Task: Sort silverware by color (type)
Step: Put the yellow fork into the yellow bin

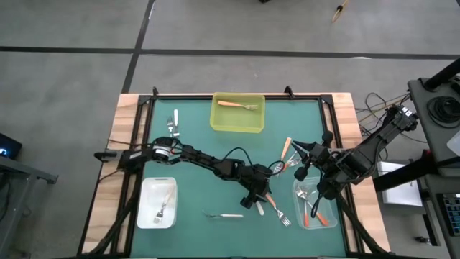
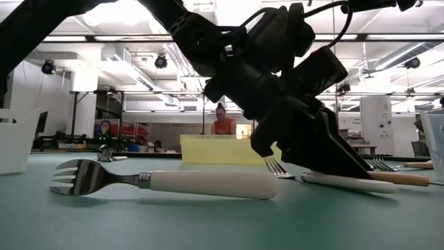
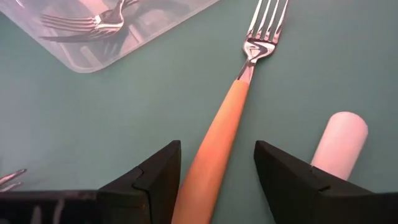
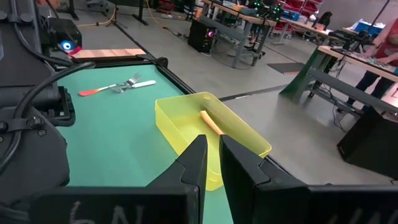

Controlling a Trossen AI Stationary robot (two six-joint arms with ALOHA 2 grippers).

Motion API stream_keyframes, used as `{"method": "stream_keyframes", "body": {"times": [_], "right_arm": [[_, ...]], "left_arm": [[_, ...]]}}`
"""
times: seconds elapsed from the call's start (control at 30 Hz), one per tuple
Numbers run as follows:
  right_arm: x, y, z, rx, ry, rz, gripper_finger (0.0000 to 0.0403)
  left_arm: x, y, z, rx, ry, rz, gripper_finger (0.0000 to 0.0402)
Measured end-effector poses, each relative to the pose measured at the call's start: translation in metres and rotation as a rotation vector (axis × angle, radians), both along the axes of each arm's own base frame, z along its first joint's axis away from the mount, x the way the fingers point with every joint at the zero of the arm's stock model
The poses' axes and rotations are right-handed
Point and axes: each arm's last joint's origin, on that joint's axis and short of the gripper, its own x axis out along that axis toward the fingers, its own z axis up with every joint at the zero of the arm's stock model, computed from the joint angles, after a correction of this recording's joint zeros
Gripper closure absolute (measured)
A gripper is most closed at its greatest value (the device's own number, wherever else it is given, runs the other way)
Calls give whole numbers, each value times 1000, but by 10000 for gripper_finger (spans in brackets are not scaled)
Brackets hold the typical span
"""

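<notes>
Left hand straddles the orange-handled fork; fingers apart.

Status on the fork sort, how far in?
Partly done. Forks already lie in the yellow bin, white bin and clear bin. Left end effector straddles a light orange fork, open. Several forks remain loose on the green mat.

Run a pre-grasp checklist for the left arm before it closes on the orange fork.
1. Left gripper open: ok.
2. Orange-handled fork lies between its fingers: ok.
3. White handle outside the gap, close to one finger: ok, watch it.
4. Yellow bin already holds an orange fork: ok.
5. Right gripper shut, empty, parked over the table's right side: ok.
6. Fingers at table height: ok.
</notes>
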Motion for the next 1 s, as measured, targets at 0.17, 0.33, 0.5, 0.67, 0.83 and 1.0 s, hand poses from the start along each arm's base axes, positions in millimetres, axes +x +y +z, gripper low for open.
{"method": "stream_keyframes", "body": {"times": [0.17, 0.33, 0.5, 0.67, 0.83, 1.0], "right_arm": [[0, 0, 0, 0, 0, 0, 369], [0, 0, 0, -1, 1, 0, 369], [0, 0, 0, -1, 1, 0, 369], [0, 0, 0, -2, 2, 0, 369], [0, 0, 0, -2, 3, 0, 369], [0, 0, 0, -3, 4, 0, 369]], "left_arm": [[0, 0, 0, -1, 3, -1, 236], [-1, -1, -1, 5, 9, 11, 279], [-1, 0, -1, -1, 13, 18, 328], [-1, 0, -1, 4, 11, 24, 351], [-1, 0, 0, 7, 7, 29, 351], [-3, 2, 9, 19, 24, 47, 351]]}}
